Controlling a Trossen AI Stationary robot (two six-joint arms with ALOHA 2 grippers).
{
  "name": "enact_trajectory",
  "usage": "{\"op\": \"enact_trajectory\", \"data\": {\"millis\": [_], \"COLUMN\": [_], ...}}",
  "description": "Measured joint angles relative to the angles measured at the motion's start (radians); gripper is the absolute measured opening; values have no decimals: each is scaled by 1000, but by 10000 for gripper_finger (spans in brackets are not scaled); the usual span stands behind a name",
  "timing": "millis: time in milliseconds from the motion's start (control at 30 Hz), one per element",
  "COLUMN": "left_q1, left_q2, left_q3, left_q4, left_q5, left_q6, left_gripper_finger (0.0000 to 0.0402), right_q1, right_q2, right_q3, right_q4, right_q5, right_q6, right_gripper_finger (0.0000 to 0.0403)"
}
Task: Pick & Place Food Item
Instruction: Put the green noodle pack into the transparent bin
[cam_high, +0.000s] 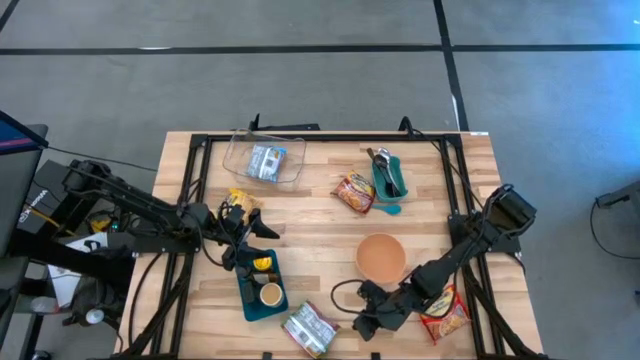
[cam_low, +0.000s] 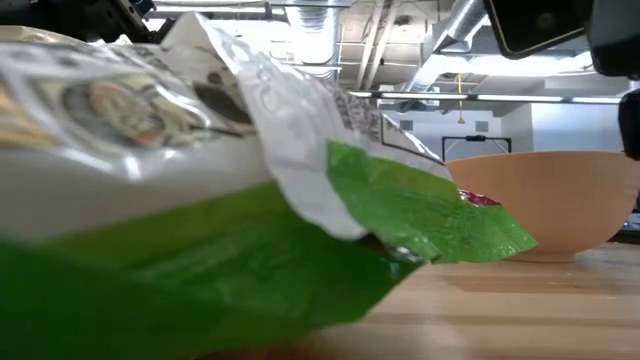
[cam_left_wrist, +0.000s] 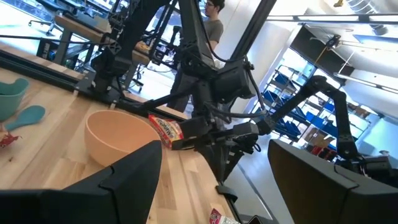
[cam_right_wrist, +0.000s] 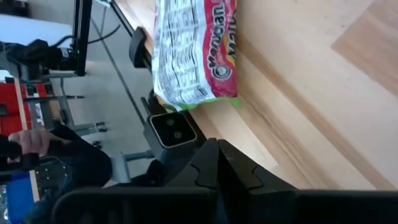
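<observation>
- We are seeing the left gripper (cam_high: 262, 228) hanging over the teal tray (cam_high: 262, 290) near the table's (cam_high: 330, 240) left edge, its fingers spread wide with nothing between them; in the left wrist view the two dark fingers (cam_left_wrist: 130, 180) are standing well apart on empty air.
- We are reading the right gripper (cam_high: 368, 322) as closed tight and holding nothing, lying low near the front edge, between the green-and-white noodle packet (cam_high: 309, 328) and the red packet (cam_high: 444, 314) at the front right corner.
- We are taking the food item to be one of the packets (the task is not naming which); another red packet (cam_high: 354, 192) is lying beside the teal dish of utensils (cam_high: 389, 177) towards the back edge, and a yellow snack (cam_high: 240, 200) is sitting just behind the left gripper.
- We are worrying that the closed right fingers may be shoving the green packet off the front edge, since it is already lying right at the rim.
- We are also fearing a clash with the orange bowl (cam_high: 381, 256), which is standing just behind the right gripper.
- We are noting that a slippery wrapper may be sliding out of a shallow pinch.
- We are finding the low view almost wholly blocked by the green packet (cam_low: 200, 200), with only the right gripper showing there, at the top right corner.
- We are unable to tell what the tray's small cups are holding, or what is lying inside the clear container (cam_high: 265, 160) at the back left.
</observation>
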Motion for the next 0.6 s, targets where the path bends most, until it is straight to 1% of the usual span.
{"op": "enact_trajectory", "data": {"millis": [467, 600], "left_q1": [0, 0], "left_q2": [0, 0], "left_q3": [0, 0], "left_q4": [0, 0], "left_q5": [0, 0], "left_q6": [0, 0], "left_gripper_finger": [290, 290], "right_q1": [4, 5], "right_q2": [0, 68], "right_q3": [0, 6], "right_q4": [2, 72], "right_q5": [4, -4], "right_q6": [27, 37], "right_gripper_finger": [0, 0]}}
